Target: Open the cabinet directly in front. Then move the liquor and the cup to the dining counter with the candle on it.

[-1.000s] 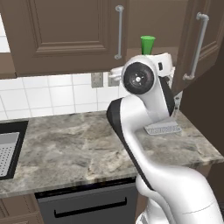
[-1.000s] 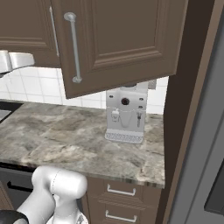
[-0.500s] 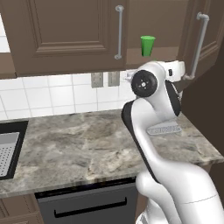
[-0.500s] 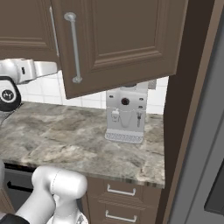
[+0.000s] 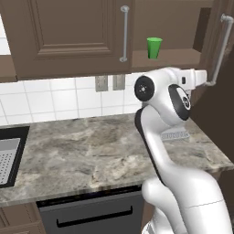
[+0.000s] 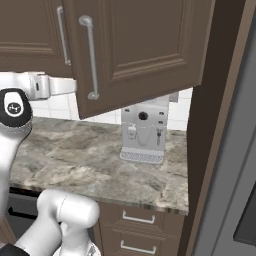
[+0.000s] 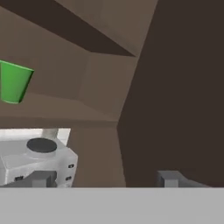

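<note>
The cabinet's left door (image 5: 68, 32) is closed, while its right door (image 5: 224, 59) (image 6: 145, 50) stands swung out. The green cup (image 5: 154, 47) (image 7: 14, 82) stands upright on the bare shelf inside. My gripper (image 5: 204, 80) (image 7: 106, 178) is below shelf level at the right, close to the lower end of the open door's handle (image 5: 218, 55). Its fingers are wide apart with nothing between them, facing the door's dark inner face (image 7: 183, 87). The liquor, the candle and the dining counter are out of view.
A white coffee machine (image 6: 145, 130) (image 7: 39, 157) stands on the marbled counter (image 5: 91, 151) under the open door. A black sink (image 5: 7, 155) is at the counter's left end. A tall dark panel (image 6: 210, 150) walls off the right side.
The hand has swung right, from in front of the cabinet shelf to the open door's lower edge. The right door stands slightly wider open. The cup has not moved.
</note>
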Motion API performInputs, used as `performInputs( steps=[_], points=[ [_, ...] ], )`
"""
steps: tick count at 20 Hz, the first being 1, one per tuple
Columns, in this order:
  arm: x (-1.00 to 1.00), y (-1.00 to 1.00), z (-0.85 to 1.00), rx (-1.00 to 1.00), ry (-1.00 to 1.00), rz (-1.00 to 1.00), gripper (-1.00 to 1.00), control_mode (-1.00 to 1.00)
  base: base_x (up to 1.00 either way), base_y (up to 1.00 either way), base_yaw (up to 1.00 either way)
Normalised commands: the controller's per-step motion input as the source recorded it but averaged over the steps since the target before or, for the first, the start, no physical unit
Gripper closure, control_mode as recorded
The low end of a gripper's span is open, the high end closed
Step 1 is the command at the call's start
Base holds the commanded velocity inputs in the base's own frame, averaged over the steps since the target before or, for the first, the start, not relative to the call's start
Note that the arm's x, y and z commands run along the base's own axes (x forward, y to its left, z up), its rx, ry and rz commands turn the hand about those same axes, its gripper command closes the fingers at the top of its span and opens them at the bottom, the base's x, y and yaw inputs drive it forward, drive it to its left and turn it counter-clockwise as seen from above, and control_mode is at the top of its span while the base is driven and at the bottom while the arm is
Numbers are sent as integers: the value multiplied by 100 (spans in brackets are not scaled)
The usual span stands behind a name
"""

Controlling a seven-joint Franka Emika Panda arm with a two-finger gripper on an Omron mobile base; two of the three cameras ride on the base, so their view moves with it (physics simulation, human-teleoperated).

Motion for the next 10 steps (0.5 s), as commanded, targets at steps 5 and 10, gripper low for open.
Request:
performInputs(
  steps=[5, 10],
  points=[
    [0, -94, -9, 0, -1, -31, -100, -100, 0, 0, 0],
    [0, -100, -7, 0, -10, -29, -100, -100, 0, 0, 0]
  ],
)
